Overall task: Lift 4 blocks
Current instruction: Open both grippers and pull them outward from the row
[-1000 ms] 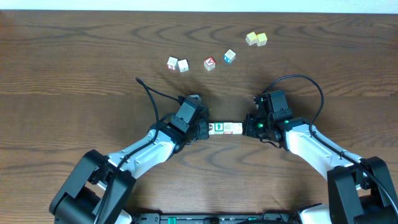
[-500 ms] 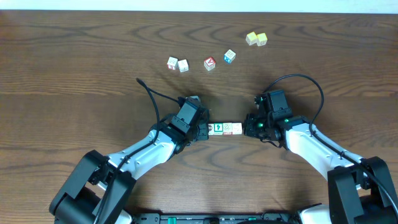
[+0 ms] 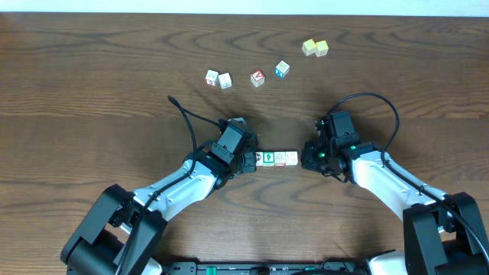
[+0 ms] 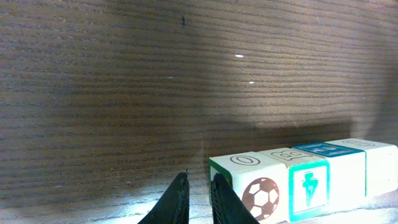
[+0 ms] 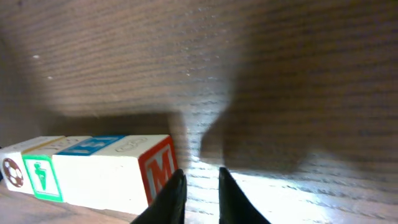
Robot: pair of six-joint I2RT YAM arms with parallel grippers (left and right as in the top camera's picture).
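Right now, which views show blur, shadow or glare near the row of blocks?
Overhead: sharp, evenly lit. Left wrist: row of blocks sharp, broad shadow on the table behind. Right wrist: soft focus, dark shadow behind the row, glare at bottom right.

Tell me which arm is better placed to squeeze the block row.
Left, probably: the left gripper touches the row of blocks at its end, while the right gripper looks slightly off the other end.
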